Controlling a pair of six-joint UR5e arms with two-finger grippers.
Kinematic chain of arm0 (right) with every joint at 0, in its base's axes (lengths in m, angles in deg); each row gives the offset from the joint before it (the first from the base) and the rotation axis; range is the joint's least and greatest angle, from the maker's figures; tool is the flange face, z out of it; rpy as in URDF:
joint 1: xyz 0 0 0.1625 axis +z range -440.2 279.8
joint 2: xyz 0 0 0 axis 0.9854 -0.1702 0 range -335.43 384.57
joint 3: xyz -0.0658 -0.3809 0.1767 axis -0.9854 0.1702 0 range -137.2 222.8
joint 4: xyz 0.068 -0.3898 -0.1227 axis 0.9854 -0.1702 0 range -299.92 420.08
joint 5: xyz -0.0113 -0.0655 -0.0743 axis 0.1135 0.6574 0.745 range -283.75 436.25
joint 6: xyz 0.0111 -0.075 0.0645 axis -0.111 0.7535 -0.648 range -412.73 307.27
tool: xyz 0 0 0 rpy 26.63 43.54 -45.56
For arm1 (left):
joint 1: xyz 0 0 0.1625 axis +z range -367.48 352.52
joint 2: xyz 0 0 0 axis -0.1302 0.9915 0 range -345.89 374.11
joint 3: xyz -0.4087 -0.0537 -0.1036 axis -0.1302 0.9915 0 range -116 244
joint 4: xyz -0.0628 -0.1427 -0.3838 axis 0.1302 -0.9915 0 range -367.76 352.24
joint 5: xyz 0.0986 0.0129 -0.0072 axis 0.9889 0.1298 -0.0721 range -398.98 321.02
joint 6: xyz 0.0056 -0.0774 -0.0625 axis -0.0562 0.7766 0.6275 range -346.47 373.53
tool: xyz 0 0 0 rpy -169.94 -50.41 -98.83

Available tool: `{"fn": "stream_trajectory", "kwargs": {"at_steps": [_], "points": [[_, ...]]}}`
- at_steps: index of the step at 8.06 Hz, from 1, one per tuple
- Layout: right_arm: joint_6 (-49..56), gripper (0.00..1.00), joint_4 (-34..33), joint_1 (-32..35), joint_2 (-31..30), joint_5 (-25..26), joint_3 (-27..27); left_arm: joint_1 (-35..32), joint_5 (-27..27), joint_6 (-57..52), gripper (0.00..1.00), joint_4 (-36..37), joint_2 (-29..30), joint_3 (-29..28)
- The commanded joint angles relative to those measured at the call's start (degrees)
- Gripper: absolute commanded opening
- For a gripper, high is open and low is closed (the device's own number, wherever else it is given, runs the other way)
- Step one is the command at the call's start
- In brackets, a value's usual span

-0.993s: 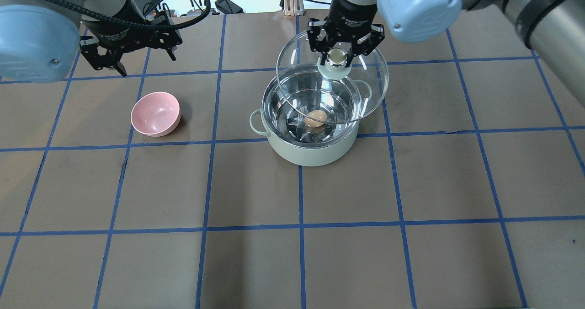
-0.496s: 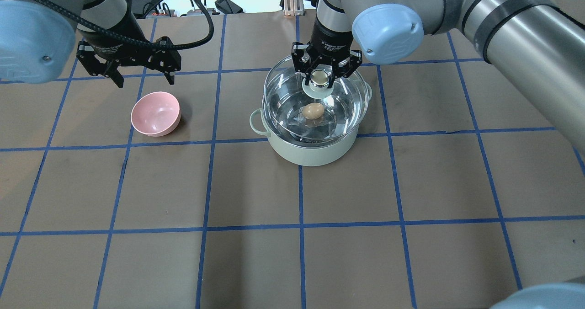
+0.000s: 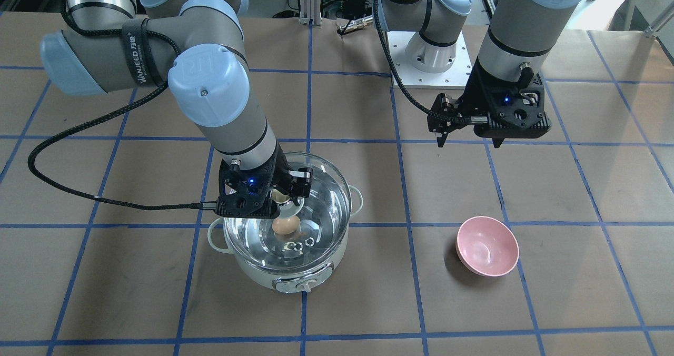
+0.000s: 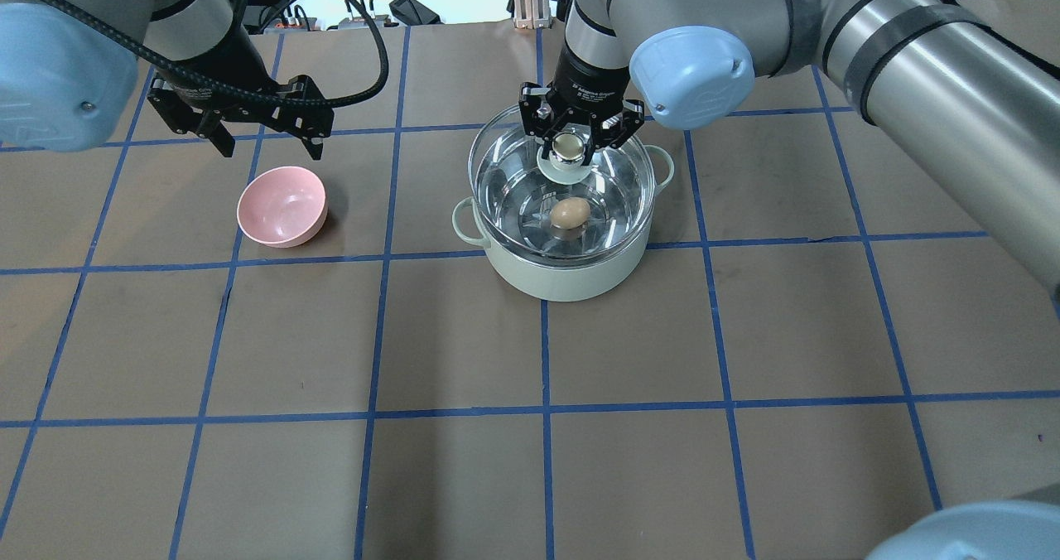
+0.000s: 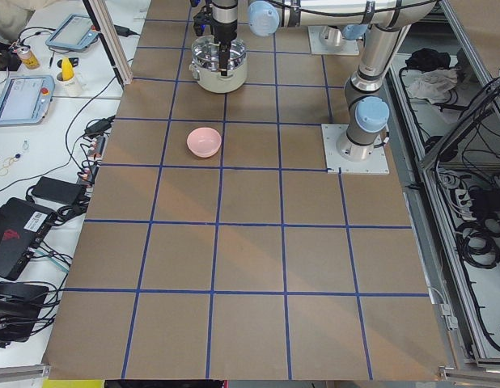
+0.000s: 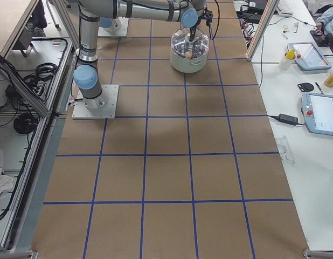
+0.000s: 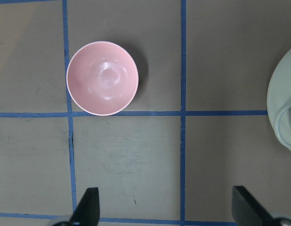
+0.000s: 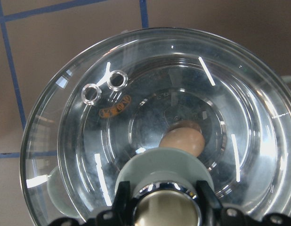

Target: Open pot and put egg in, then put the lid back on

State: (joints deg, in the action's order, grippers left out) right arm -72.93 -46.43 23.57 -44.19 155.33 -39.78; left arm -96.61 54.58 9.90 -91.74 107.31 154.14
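Mint-white pot (image 4: 563, 282); tan egg (image 4: 570, 211); clear lid (image 4: 617, 191); pink bowl (image 4: 281, 206); blue-gridded brown table (image 4: 464, 336).

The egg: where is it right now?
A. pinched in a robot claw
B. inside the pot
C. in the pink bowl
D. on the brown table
B: the egg lies on the shiny bottom of the pot, and you can see it through the clear lid.

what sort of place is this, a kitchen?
Likely a robotics lab: brown table gridded with blue tape, grey robot arm on a white base plate, grey-blue control tablet on the side bench.
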Motion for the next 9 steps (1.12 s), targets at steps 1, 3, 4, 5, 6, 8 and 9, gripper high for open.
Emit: {"fn": "stream_trajectory", "kwargs": {"at_steps": [1,3,4,5,6,8,9], "points": [[-0.01,0.0,-1.94,0.03,1.26,-0.59,-0.12,2.19,-1.62,-6.37,1.0,-0.13,0.06,0.03],[-0.27,0.0,-1.77,0.03,1.35,-0.51,-0.3,3.78,-1.62,-12.05,1.0,-0.57,-0.12,0.12],[-0.28,0.0,-1.33,0.03,1.35,0.02,-0.3,4.13,-1.63,-14.01,1.0,-0.66,-0.56,0.21],[-0.71,0.0,-1.07,0.03,1.35,0.2,-0.3,4.05,-1.54,-9.24,1.0,-0.83,-0.65,0.3],[-2.46,0.0,0.33,0.03,1.35,0.2,-0.3,3.44,-1.62,-0.32,1.0,-0.75,-0.65,0.39],[-2.56,0.0,0.69,0.03,1.44,0.11,-0.3,2.47,-1.63,7.41,1.0,-0.75,-0.91,0.3],[-2.47,0.02,0.69,0.03,1.44,0.28,-0.64,2.03,-1.28,7.42,1.0,-0.84,-1.09,0.3]]}}
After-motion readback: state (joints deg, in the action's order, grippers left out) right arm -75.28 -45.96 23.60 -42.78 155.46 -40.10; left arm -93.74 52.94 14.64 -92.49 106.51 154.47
